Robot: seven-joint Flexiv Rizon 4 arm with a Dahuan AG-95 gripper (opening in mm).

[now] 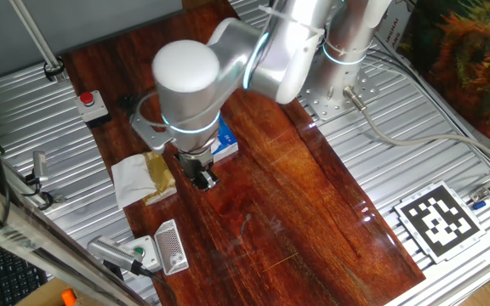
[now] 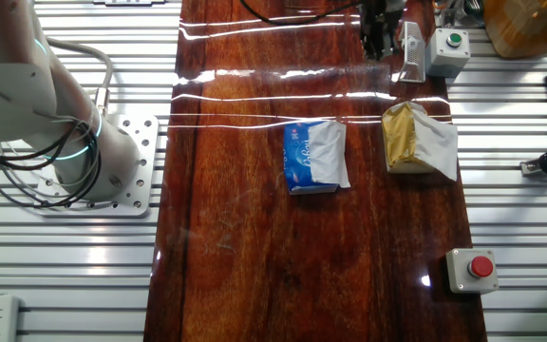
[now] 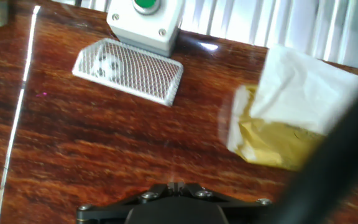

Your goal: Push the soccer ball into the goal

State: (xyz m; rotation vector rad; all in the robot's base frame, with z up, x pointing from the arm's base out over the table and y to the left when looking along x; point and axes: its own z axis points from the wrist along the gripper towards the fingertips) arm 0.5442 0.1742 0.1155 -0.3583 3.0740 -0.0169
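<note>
The goal is a small white frame of grey mesh lying on the wooden table, just in front of the white box with the green button. The soccer ball shows as a tiny white ball with dark patches through the mesh, inside the goal's left part. The goal also shows in one fixed view and stands at the far edge in the other, goal. I cannot make the ball out in either. My gripper hangs above the table, well short of the goal. The gripper is shut and holds nothing.
A white napkin with a gold wrapper lies to the right of the gripper. A blue tissue pack lies mid-table. The green-button box stands behind the goal. A red button box sits on the metal side rail.
</note>
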